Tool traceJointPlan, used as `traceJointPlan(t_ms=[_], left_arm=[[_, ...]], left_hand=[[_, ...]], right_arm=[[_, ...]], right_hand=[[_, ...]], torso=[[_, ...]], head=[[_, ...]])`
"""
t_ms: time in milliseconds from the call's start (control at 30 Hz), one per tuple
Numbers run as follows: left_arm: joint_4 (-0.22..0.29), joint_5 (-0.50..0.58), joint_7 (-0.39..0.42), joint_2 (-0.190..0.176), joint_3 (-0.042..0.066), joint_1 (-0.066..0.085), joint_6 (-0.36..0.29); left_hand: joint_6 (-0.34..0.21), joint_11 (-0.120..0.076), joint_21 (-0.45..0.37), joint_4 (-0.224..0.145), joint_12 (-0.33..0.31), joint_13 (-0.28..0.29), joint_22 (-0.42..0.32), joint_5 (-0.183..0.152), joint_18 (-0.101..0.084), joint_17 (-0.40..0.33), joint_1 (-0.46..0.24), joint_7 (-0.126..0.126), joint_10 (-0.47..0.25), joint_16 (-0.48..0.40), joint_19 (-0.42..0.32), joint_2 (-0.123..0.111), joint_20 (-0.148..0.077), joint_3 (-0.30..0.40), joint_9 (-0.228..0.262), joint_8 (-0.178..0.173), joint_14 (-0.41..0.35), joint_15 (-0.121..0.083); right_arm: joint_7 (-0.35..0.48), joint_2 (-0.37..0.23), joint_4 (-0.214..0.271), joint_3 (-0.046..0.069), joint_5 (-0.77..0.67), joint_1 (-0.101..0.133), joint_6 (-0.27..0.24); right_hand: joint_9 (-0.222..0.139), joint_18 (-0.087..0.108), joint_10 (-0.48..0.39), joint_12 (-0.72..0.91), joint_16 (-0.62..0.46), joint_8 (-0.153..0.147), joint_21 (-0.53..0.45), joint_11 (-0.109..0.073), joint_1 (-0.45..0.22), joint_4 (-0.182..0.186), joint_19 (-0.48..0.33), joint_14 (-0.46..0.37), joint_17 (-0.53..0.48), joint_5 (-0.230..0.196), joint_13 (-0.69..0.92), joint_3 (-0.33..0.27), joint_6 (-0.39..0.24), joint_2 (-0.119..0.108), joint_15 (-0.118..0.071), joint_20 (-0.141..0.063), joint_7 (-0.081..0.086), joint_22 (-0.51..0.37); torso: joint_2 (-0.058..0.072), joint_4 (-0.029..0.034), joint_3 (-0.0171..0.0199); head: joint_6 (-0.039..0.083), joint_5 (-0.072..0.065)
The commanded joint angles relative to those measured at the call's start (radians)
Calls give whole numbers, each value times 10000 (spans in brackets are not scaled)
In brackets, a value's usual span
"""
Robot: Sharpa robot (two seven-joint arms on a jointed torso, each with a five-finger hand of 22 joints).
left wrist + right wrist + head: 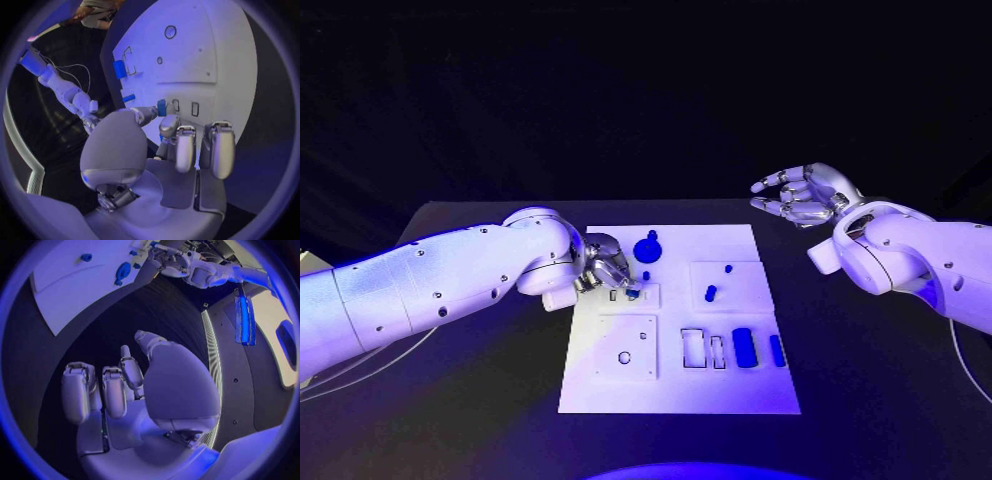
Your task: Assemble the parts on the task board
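Black table point(877, 360) w/ thin cables point(358, 365) at edge.

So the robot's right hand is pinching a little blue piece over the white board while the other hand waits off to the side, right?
Wrong hand. In the head view the left hand pinches the blue piece over the white board; the right hand waits beside it, holding nothing.

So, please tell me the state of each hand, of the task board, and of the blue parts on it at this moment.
left hand: over the board's left side, pinches a small blue part.
right hand: raised off the board to its right, fingers apart, holds nothing.
task board: lies flat on the table.
keyhole-shaped blue part: lies on the board, untouched.
small oval blue part: lies free.
two blue bars: lie near the board's right edge.
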Motion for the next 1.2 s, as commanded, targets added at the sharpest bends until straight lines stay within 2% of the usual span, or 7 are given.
traceJointPlan(t_ms=[33,333,700,733,833,933,1200], left_arm=[[182,48,181,-68,2,0,-775],[432,-812,162,-183,-18,-30,-1393],[362,-1221,-187,-67,-141,-58,-1141],[345,-1254,-221,-55,-153,-59,-1083],[312,-1298,-272,-30,-178,-61,-982],[272,-1361,-318,12,-216,-61,-932],[218,-1483,-370,105,-294,-73,-882]], left_hand=[[151,0,-34,-1815,49,35,1021,41,-26,2619,13,-37,58,58,150,-116,-61,1881,1441,51,1072,-66],[237,-20,-14,-1896,155,193,1075,83,-37,2608,-72,-56,201,50,183,-153,-81,2060,1495,57,1068,-85],[311,-43,-18,-1955,216,286,1068,237,-35,2599,-248,-79,300,43,183,-235,-100,2244,1563,52,1065,-106],[326,-49,-19,-1970,227,305,1066,285,-35,2603,-287,-85,319,46,182,-250,-104,2278,1580,53,1067,-111],[409,-80,-23,-2066,279,391,1065,890,-34,2592,-516,-116,413,38,184,-347,-131,2398,1686,68,1063,-141],[475,-109,-30,-2148,341,493,1054,1309,-31,2582,-672,-146,509,31,181,-395,-152,2414,1766,79,1060,-166],[552,-144,-33,-2235,438,648,1055,1665,-31,2544,-825,-182,637,4,184,-434,-180,2413,1843,84,1048,-197]], right_arm=[[60,-15,26,3,-108,-6,124],[98,-42,43,3,-103,-7,76],[127,-34,43,4,-76,-7,52],[129,-34,47,4,-73,-7,50],[130,-35,53,4,-69,-7,47],[131,-38,60,4,-67,-7,42],[143,-37,78,4,-99,-7,48]], right_hand=[[-16,107,-27,-32,-67,-63,-39,18,-94,10,643,847,1853,-16,-2,-26,-1,28,85,48,23,1361],[-20,117,-46,-60,-86,-68,-75,20,-141,46,627,840,1826,14,-23,-40,-3,45,87,61,24,1331],[-24,145,-151,-187,-147,-76,-186,20,-151,54,590,815,1737,34,-153,-47,-12,43,87,70,24,1233],[-24,145,-151,-187,-147,-76,-186,20,-151,54,590,815,1737,34,-153,-47,-12,43,87,70,24,1233],[-27,147,-174,-216,-155,-81,-192,20,-157,58,586,812,1726,46,-177,-52,-19,39,87,75,24,1230],[-27,147,-174,-216,-155,-81,-192,20,-157,58,586,812,1726,46,-177,-52,-19,39,87,75,24,1230],[-27,147,-174,-216,-155,-81,-192,20,-157,58,586,812,1726,46,-177,-52,-19,39,87,75,24,1230]], torso=[[-2,8,3],[-12,7,3],[-2,-21,6],[-2,-21,8],[1,-21,14],[4,-17,8],[13,-29,3]], head=[[-33,0],[-71,44],[-110,143],[-116,147],[-135,160],[-143,160],[-180,181]])
